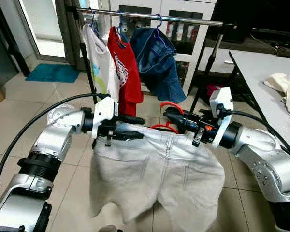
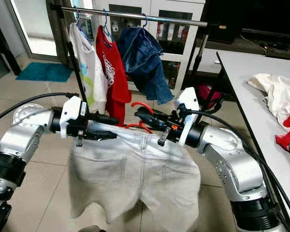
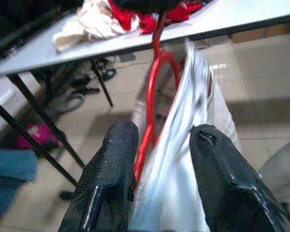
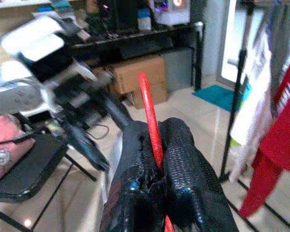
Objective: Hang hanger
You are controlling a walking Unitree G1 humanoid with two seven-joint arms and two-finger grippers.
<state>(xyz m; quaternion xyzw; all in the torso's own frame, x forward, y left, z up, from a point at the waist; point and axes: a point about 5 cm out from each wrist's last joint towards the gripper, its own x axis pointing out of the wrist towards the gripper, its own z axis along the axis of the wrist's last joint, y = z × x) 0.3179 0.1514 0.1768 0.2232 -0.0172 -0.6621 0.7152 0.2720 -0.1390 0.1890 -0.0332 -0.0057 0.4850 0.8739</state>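
Three garments already hung on the metal clothes rail (image 1: 150, 16) at the back: a white printed T-shirt (image 1: 100, 67), a red T-shirt (image 1: 125, 72) and a pair of blue denim shorts (image 1: 158, 63). To the robot's right stood a grey tabletop (image 1: 266, 82) carrying a crumpled cream cloth (image 1: 285, 89). In front of the rail, well below it, a pair of pale grey shorts (image 1: 154, 169) hung spread between the two arms above the tiled floor (image 1: 19, 116), their waistband carried on a red plastic hanger (image 1: 170, 107) whose hook rose between the grippers. The left gripper (image 1: 130, 128) held the waistband's left end; in the left wrist view its jaws stood a little apart with the pale cloth and a red hanger arm pinched between them. The right gripper (image 1: 171, 116) reached in from the other side, and the right wrist view showed its jaws pressed together on the thin red hanger bar.
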